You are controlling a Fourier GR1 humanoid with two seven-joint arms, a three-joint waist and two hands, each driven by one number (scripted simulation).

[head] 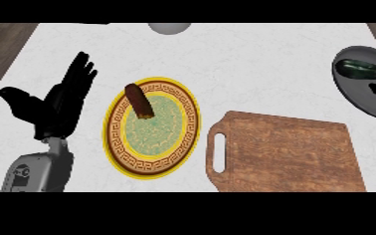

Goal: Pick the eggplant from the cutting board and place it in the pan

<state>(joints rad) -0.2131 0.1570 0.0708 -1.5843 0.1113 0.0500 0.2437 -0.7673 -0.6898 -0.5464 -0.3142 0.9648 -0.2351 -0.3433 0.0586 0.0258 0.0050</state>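
Note:
A dark, glossy eggplant [357, 68] lies inside the grey pan [345, 82] at the right edge of the counter, partly cut off by the view's border. The wooden cutting board [286, 152] with a handle slot sits at the lower right, and the eggplant is not on it. My left hand [62, 99] rests open at the left with fingers up, apart from everything. Only a bit of the right hand shows, at the right edge over the pan.
A yellow patterned plate [152, 127] lies between the left hand and the board, with a brown sausage-like piece [138, 100] on its upper left part. A grey rounded object [169, 27] pokes in at the counter's far edge.

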